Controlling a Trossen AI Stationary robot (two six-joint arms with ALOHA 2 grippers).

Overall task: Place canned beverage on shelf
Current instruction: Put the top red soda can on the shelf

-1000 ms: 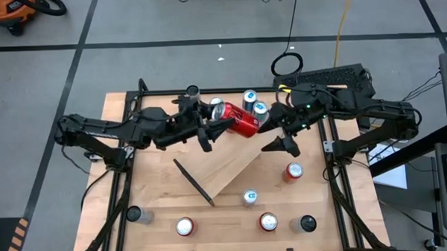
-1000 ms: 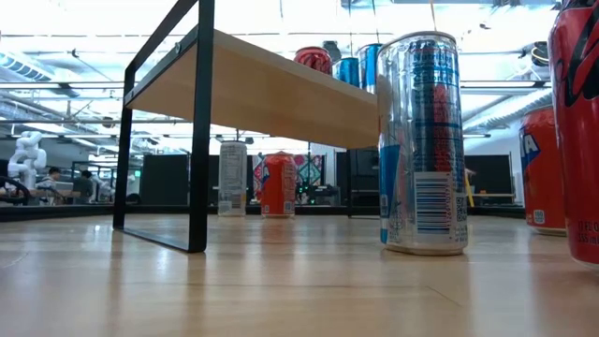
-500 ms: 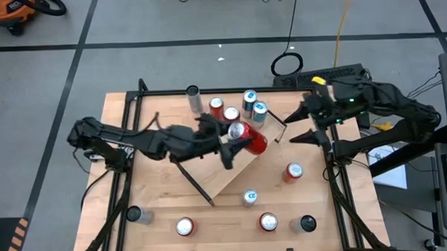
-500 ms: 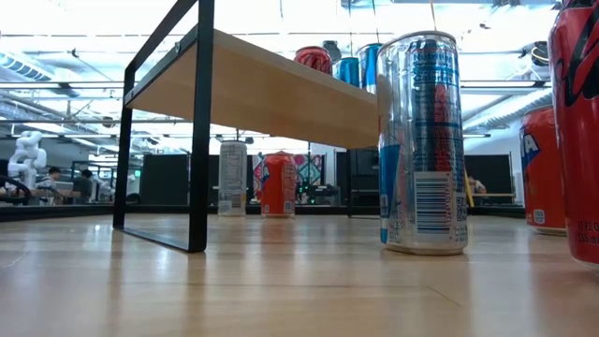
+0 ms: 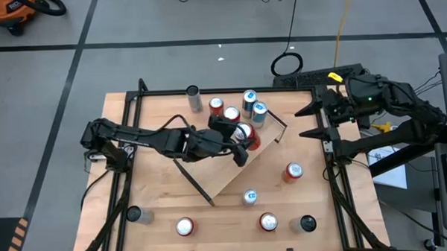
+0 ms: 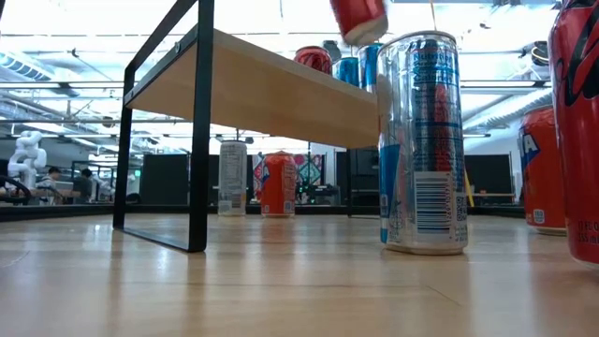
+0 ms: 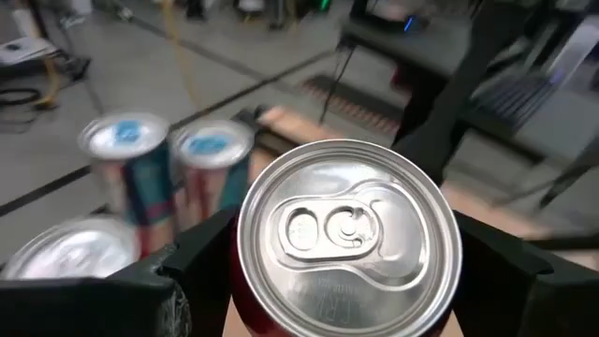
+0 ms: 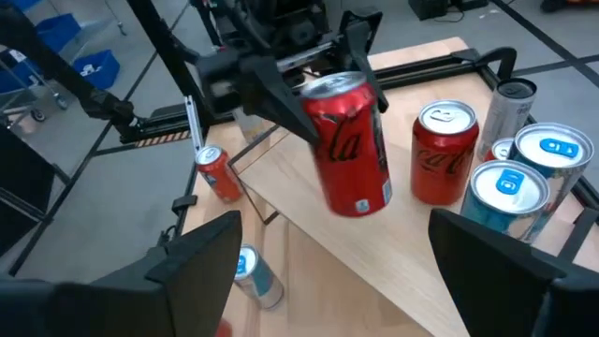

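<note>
A red cola can [image 5: 246,134] hangs above the shelf [image 5: 225,174], a light-wood board with black end brackets that lies slantwise across the table. My left gripper [image 5: 237,140] is shut on the can. In the low view only the can's bottom [image 6: 360,17] shows, above the board [image 6: 271,94]. On the shelf's far part stand one red can [image 5: 217,105] and two blue cans [image 5: 250,99]. My right gripper [image 5: 304,123] stands open near the table's right edge, nothing between its fingers. My left gripper pinches the red can's side wall just below the top rim [image 7: 248,281] between its two fingers, one on each side. The fingers [image 8: 271,89] reach in from the table's left, slanting slightly down. The can hangs top up, a little tilted, clear of the shelf [image 8: 374,271].
Loose cans stand on the table near the front: a red-orange one [image 5: 293,170], a silver-blue one [image 5: 250,197], two red ones [image 5: 268,221] [image 5: 184,227] and two dark ones [image 5: 133,214] [image 5: 307,223]. A slim silver can [image 5: 193,93] stands at the far edge.
My left gripper has carried the red can down and toward the table's near right, over the shelf. It has turned the can from lying level to nearly upright. My right gripper has drawn back from the can toward the table's right edge, staying open.
</note>
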